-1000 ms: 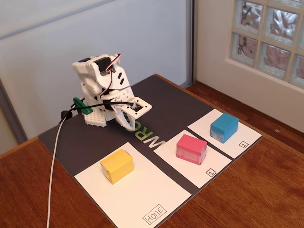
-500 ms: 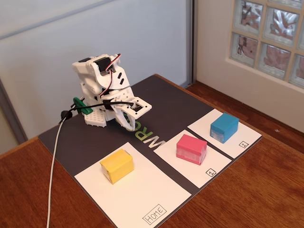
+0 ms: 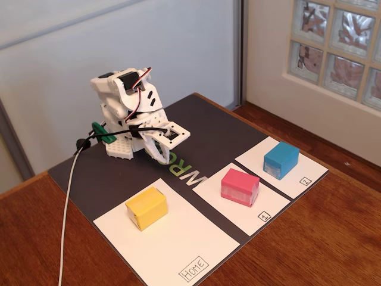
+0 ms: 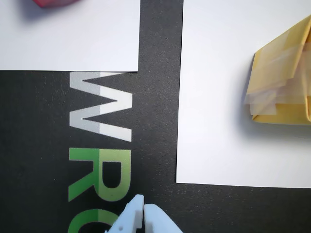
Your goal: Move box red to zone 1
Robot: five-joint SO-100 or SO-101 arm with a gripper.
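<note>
Fixed view shows the red box (image 3: 240, 186) sitting on zone 1 (image 3: 250, 214), well apart from the folded arm; its gripper (image 4: 144, 208) hangs empty, fingers pressed together.

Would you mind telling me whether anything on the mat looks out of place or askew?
Nothing stands out. The red box sits squarely on the sheet marked 1, the blue box on sheet 2, the yellow box on HOME, and the hand rests shut over the mat.

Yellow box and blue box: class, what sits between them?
In the fixed view, the red box on zone 1 sits between the yellow box and blue box.
</note>
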